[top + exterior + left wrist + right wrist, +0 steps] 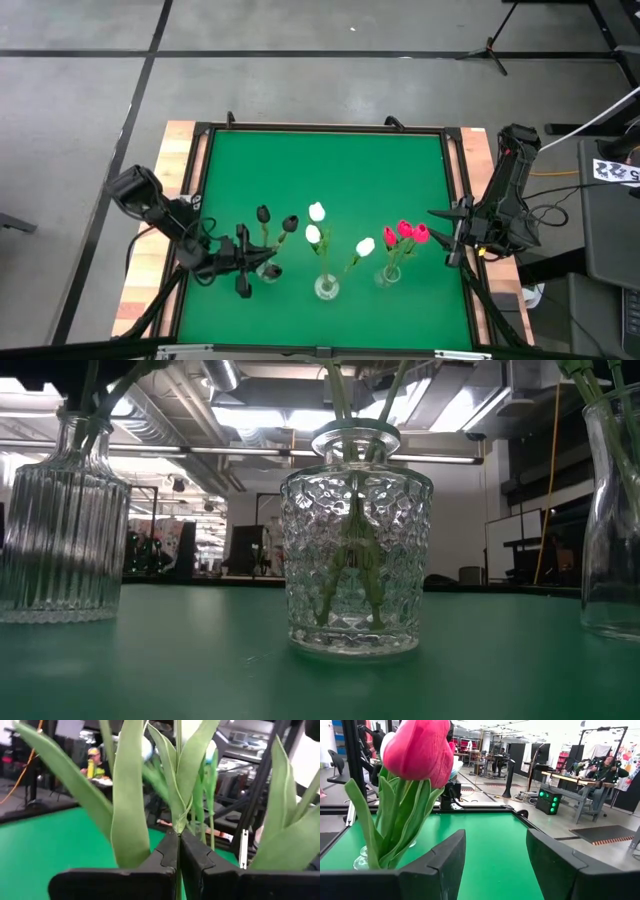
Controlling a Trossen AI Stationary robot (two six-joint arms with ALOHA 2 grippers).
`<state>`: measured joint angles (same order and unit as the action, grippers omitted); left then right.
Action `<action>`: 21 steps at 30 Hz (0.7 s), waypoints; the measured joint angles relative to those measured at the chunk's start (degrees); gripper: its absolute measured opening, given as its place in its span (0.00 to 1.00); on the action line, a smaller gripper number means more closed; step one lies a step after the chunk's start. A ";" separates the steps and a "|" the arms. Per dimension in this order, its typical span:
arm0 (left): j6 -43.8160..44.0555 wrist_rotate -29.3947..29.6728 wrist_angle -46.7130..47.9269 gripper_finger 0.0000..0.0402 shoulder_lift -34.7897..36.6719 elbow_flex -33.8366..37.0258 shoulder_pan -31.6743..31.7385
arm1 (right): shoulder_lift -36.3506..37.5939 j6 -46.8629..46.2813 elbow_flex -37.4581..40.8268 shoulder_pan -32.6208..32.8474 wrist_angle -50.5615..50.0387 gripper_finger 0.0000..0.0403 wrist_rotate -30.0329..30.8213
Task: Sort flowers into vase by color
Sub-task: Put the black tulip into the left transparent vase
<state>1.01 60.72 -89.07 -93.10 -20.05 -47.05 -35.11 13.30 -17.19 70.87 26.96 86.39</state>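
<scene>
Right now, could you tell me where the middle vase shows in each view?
High: middle vase at bottom centre, holding the white tulips.
Low: centre of the picture, nearest.
Left wrist: cannot tell; leaves block the view.
Right wrist: not seen.
Shared landmark: the green mat.

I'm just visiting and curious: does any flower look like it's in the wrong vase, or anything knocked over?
Nothing is knocked over. One white tulip leans toward the right vase with the pink tulips, though which vase holds its stem is unclear. The left gripper is shut on a stem by the black tulips.
</scene>
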 joint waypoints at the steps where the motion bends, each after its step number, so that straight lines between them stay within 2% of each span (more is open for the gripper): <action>1: 0.85 0.62 -0.33 0.00 -0.54 0.00 -0.23 | -0.02 0.02 0.00 0.00 -0.06 0.52 0.00; 7: 5.16 2.90 0.05 0.02 -2.37 0.00 -1.31 | -0.01 0.02 0.00 0.00 -0.09 0.52 -0.01; 21: 7.64 2.70 -0.49 0.15 -0.68 0.00 -4.01 | -0.02 0.02 0.00 0.00 -0.11 0.52 -1.57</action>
<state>8.66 63.42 -89.55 -93.78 -20.05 -51.05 -35.13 13.32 -17.19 70.87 26.85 84.82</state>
